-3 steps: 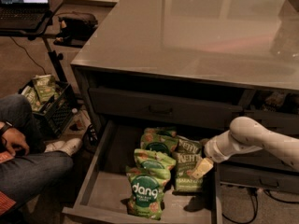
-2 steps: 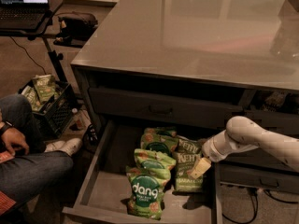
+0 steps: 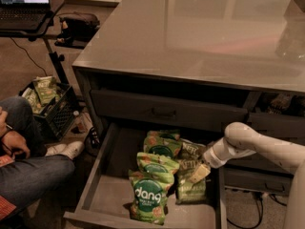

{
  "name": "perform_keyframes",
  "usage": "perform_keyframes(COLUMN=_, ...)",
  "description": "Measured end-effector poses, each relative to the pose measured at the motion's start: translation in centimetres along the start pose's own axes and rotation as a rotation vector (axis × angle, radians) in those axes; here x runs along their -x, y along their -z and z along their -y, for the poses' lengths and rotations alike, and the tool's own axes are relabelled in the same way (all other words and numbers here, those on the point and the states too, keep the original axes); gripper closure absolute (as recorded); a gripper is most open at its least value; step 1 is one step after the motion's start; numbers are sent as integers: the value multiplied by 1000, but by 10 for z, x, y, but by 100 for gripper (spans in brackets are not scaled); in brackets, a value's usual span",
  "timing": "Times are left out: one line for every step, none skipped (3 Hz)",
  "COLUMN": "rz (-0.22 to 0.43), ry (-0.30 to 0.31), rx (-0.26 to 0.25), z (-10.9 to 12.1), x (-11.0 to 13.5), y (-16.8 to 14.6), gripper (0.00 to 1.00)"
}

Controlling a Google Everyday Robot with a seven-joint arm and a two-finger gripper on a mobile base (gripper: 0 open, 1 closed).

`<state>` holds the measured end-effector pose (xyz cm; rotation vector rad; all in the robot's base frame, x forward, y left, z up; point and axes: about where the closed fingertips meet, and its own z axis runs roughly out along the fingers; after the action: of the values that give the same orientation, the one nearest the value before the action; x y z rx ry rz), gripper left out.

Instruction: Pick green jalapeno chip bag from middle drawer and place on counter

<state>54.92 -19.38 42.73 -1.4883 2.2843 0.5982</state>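
Table (image 3: 190,42) up top, middle drawer (image 3: 113,180) pulled open below. White arm (image 3: 257,144) comes in from 3 o'clock, angled down toward 7, and it's crept a hair toward 9 since a second ago. The green jalapeno chip bag (image 3: 190,192) lies in the drawer at 3 o'clock of the dang bags (image 3: 150,197) and has shifted a hair toward 6. The end effector (image 3: 199,172) is right over it, but I can't tell if it's clenched or released.

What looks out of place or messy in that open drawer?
Nothing looks spilled or torn. The dang bags and the green jalapeno chip bag lie heaped and overlapping in the middle drawer. The end effector hangs just over that bag.
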Motion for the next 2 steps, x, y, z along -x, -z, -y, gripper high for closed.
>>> perform_keyframes(rz=0, ry=-1, rx=2, z=0, x=-1, y=-1, gripper=41)
perform_keyframes(rz=0, ry=-1, rx=2, z=0, x=-1, y=-1, gripper=64)
